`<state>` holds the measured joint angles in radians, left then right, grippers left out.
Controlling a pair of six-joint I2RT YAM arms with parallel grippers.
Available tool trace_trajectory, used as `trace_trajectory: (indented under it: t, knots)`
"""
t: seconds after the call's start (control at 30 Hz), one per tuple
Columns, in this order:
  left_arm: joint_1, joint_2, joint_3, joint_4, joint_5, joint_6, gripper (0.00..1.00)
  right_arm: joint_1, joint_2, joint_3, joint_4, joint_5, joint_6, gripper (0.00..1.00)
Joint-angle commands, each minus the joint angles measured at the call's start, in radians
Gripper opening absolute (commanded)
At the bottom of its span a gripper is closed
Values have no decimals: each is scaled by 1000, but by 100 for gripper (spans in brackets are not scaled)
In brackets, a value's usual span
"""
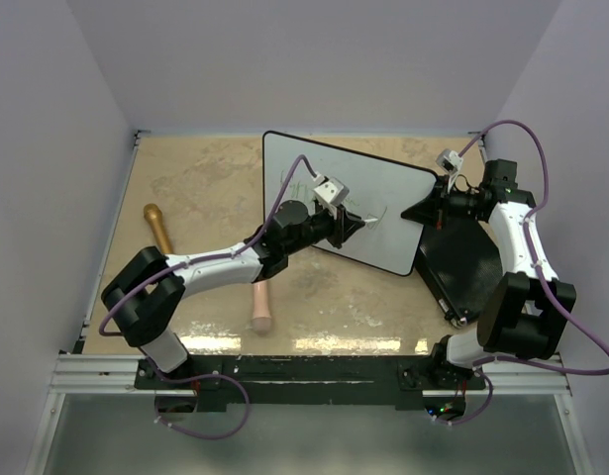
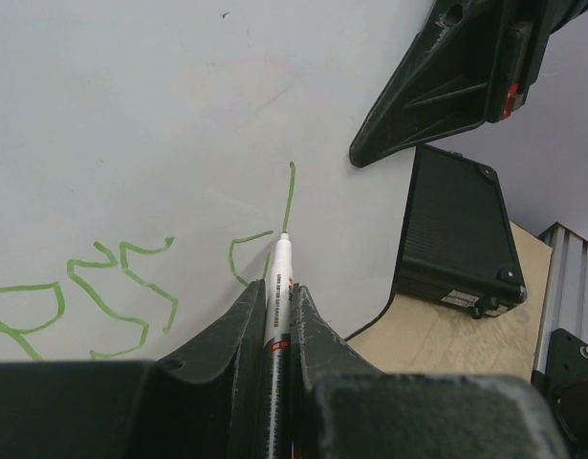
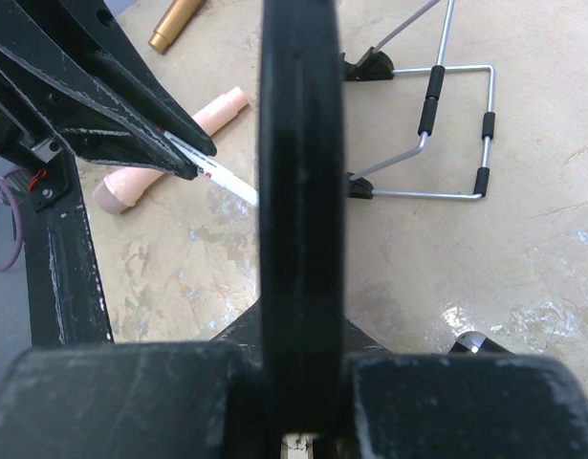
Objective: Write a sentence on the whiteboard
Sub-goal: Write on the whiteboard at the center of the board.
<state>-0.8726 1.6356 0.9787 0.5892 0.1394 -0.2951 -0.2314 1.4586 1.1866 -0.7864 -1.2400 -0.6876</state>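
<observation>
**A:** Your left gripper (image 1: 361, 226) is clamped tight on the marker (image 2: 278, 273), and its tip meets the whiteboard (image 1: 403, 193) right at the last stroke of the green sentence (image 2: 290, 196).

**B:** The board stands tilted mid-table, with a wire stand (image 3: 456, 134) just behind it. Your right gripper (image 1: 415, 210) is closed on its right-hand rim.

**A:** A black case (image 1: 467, 262) lies flat just beside that edge.

**B:** You can't read the words from these angles, only angular green letters.

high overhead view plus two close wrist views, whiteboard (image 1: 393, 198) in all
</observation>
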Motion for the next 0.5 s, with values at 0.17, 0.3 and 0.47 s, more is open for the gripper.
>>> trace_trajectory:
  t: [0.17, 0.3, 0.47]
  knots:
    - [3, 27, 46, 43, 12, -3, 0, -2, -35, 7, 15, 57, -21, 0]
    - [1, 32, 48, 41, 9, 1, 0, -2, -35, 7, 13, 56, -21, 0]
    - [1, 47, 60, 44, 12, 4, 0, -2, -35, 7, 15, 57, -21, 0]
